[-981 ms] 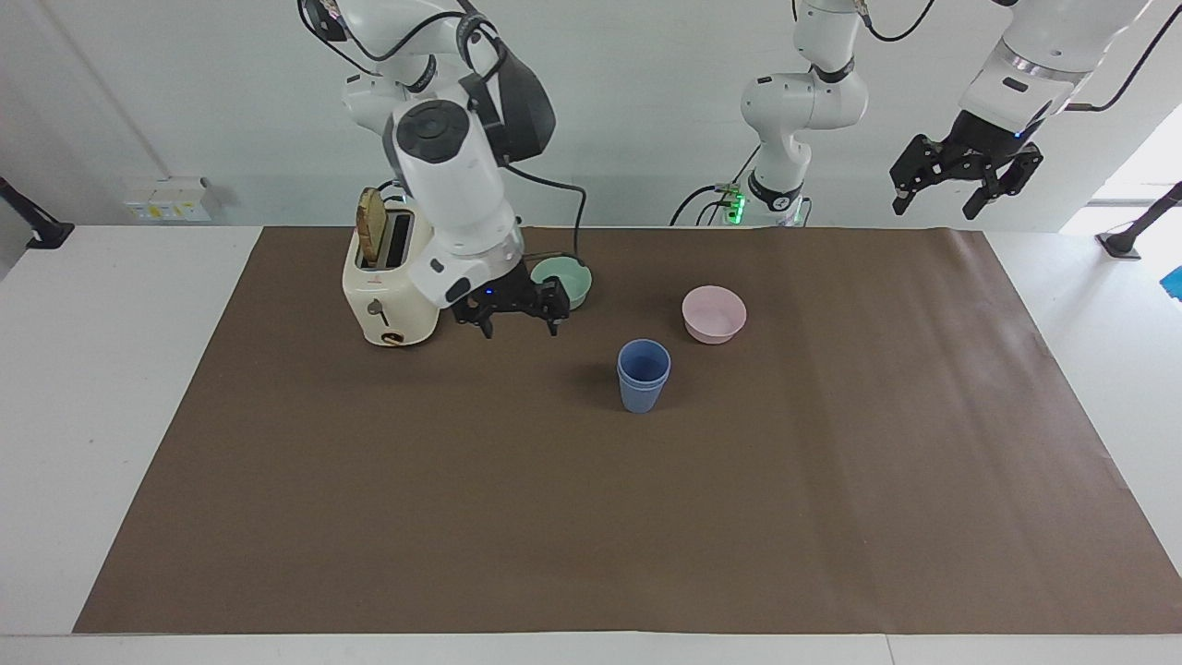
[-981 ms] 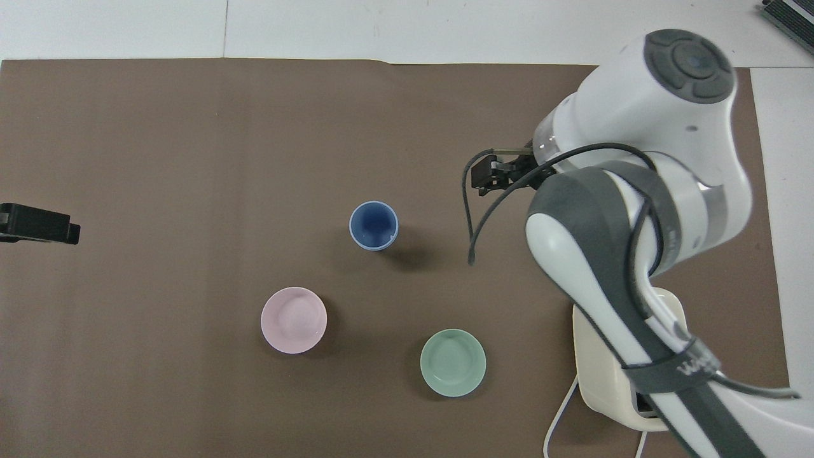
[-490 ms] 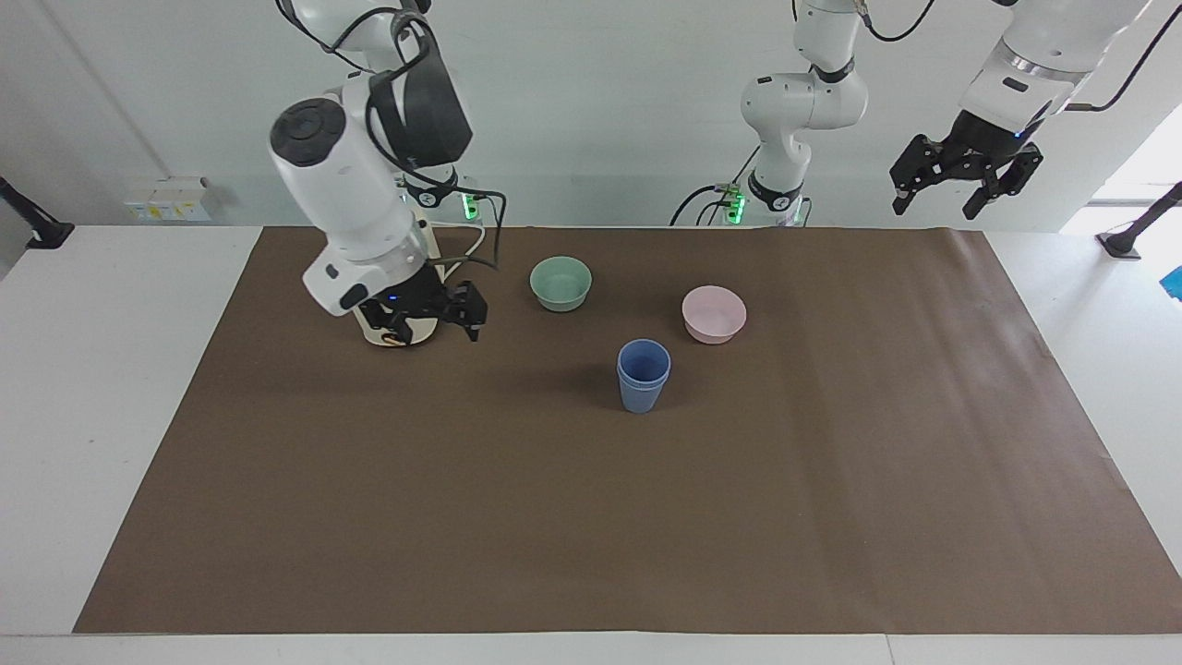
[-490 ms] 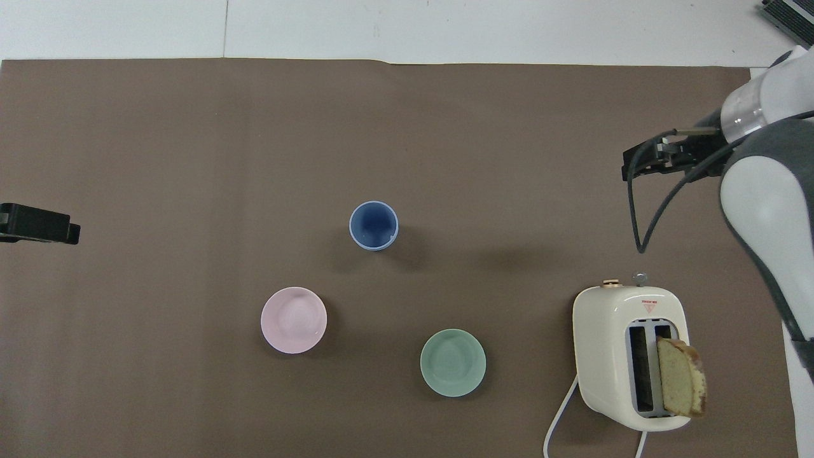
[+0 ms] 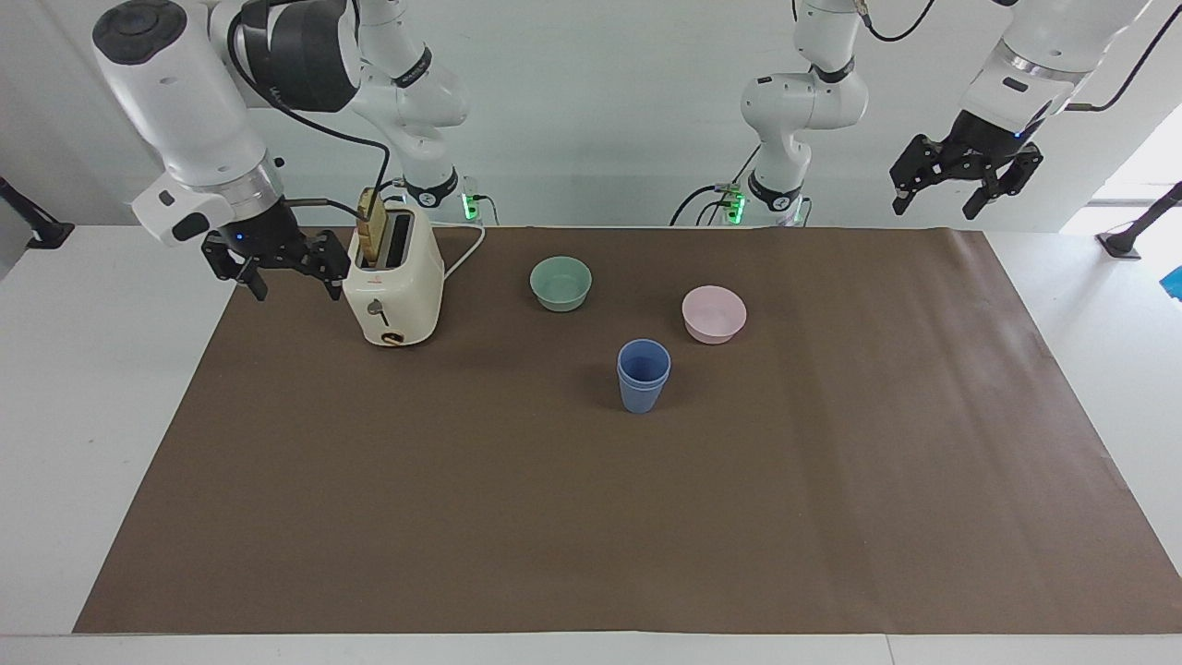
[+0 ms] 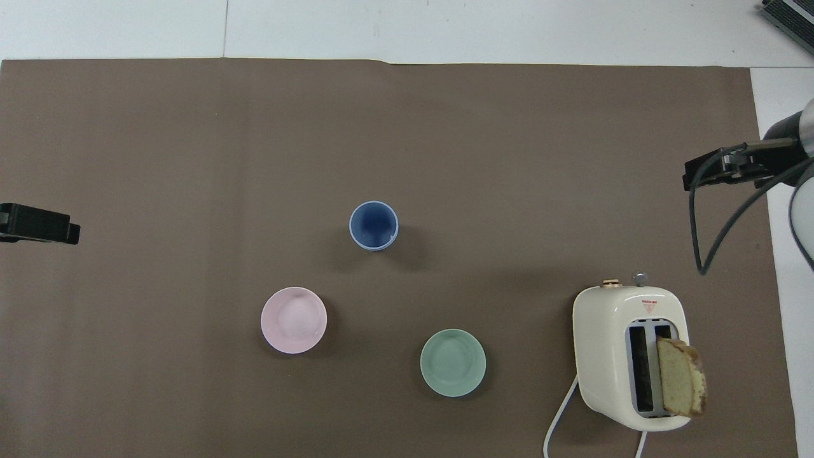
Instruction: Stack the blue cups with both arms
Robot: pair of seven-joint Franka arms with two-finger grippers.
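the blue cups (image 5: 643, 375) sit nested one inside the other, upright on the brown mat (image 5: 831, 517) near the middle of the table, with nothing touching them. the pink bowl (image 5: 714, 313) stands a little nearer to the robots than the cups, and the pale green bowl (image 5: 560, 283) nearer again, toward the right arm's end. next along that way is the cream toaster (image 5: 392, 291), with a slice of bread (image 5: 371, 224) poking up out of one slot.

the right gripper (image 5: 286, 281) hangs high in the air, well apart from the toaster, over the mat's edge at the right arm's end, its fingers spread apart and holding nothing. the left gripper (image 5: 963, 190) hangs high over the table's edge at the left arm's end, well apart from the cups, fingers spread too and carrying nothing.
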